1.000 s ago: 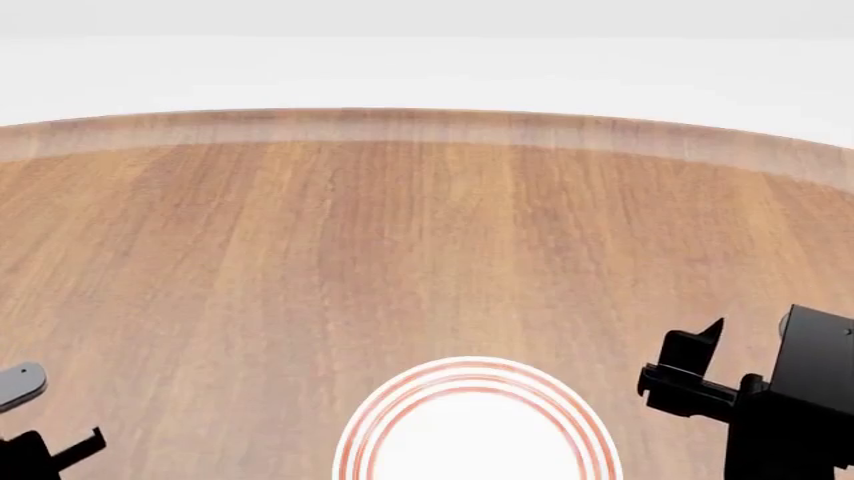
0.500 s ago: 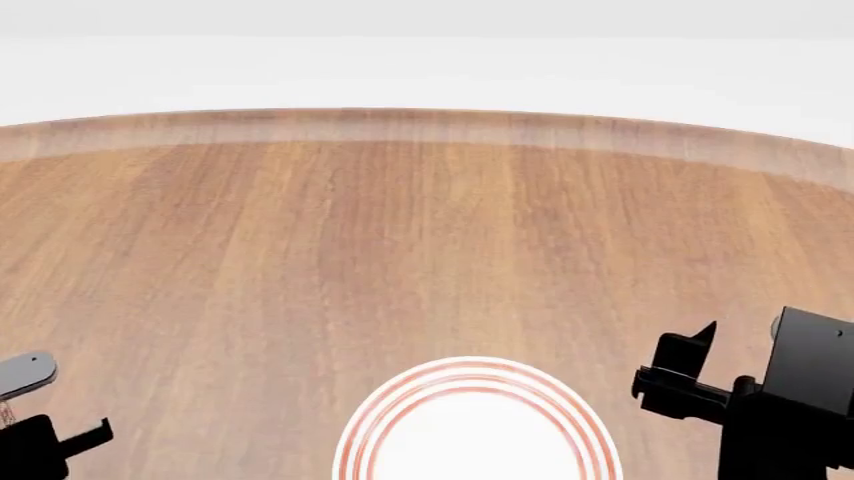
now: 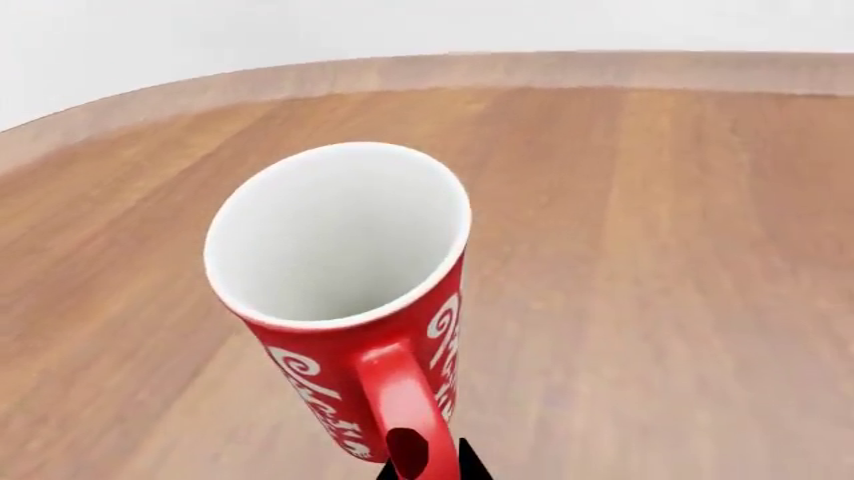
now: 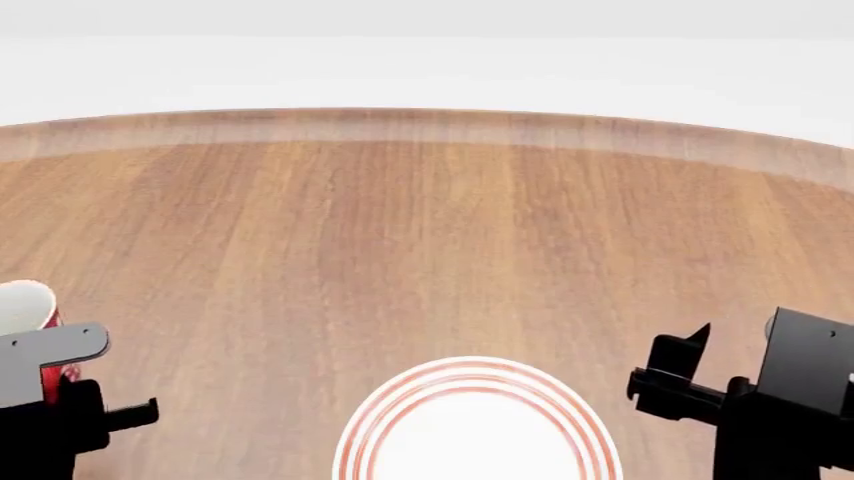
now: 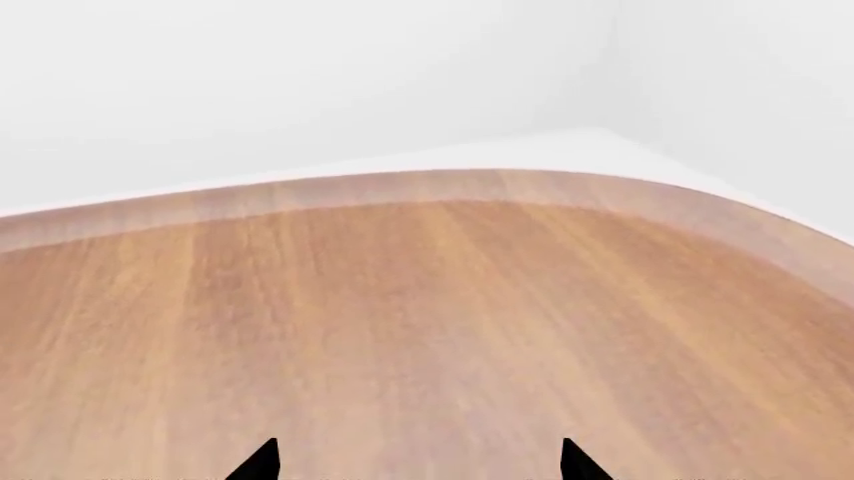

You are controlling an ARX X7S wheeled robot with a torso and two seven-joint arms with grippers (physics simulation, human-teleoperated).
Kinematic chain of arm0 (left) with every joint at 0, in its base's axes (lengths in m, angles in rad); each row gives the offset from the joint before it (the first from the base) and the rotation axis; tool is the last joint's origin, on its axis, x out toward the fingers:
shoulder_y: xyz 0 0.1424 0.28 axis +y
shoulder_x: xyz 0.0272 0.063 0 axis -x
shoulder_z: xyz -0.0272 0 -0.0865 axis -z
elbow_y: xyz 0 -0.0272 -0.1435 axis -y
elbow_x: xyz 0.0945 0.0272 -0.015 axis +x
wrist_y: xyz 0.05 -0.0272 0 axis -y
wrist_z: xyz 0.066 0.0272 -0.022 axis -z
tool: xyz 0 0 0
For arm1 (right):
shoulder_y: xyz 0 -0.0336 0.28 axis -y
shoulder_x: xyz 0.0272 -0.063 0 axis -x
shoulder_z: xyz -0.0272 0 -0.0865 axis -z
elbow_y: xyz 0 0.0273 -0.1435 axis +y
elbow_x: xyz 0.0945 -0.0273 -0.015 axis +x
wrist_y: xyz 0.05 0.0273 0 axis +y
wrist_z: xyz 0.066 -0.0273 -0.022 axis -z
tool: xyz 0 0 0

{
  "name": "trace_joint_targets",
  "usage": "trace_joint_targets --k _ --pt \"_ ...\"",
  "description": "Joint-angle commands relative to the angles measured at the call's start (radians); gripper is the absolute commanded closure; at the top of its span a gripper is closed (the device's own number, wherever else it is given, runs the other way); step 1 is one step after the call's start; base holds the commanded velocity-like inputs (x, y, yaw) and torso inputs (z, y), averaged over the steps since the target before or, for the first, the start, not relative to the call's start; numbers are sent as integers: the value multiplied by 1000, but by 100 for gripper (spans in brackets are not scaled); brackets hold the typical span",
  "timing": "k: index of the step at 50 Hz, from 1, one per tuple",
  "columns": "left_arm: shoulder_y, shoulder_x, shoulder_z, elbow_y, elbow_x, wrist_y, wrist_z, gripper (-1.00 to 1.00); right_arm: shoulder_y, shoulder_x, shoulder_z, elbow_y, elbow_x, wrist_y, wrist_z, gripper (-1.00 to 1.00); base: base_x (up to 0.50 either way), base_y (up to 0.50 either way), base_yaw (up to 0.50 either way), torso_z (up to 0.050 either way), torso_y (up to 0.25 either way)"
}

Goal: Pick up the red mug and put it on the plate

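Wooden worktop [image 4: 427,230] carries the plate [image 4: 477,430] between both end effectors; left end effector [image 3: 424,465] grips the mug's [image 3: 350,290] handle, right end effector [image 5: 416,462] spread wide.

A wooden table [image 4: 441,230] with a rounded, paler far edge is seen against a white background, and a round white plate [image 4: 387,410] ringed with concentric red lines is laid directly on it at the near edge of the head view, partly cut off
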State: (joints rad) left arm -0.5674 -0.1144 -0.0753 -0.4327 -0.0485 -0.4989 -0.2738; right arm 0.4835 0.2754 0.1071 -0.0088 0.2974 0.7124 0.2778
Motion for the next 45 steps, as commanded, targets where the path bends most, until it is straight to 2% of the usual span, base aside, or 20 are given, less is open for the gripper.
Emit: trace_joint_targets --k 1,17,28,45 --pt "28 29 85 117 23 -62 104 100 1 -21 17 25 -15 -17 -27 -100 0 0 0 0 0" --pt "39 55 256 267 36 -150 162 100 2 -16 16 18 -5 -8 -24 -100 0 0 0 0 1" --pt "9 64 348 300 19 -185 208 100 8 -13 16 15 2 -5 -23 -100 0 0 0 0 0" --pt "-28 100 534 199 -26 -85 229 100 6 -15 9 37 3 -23 -22 -100 0 0 0 0 1"
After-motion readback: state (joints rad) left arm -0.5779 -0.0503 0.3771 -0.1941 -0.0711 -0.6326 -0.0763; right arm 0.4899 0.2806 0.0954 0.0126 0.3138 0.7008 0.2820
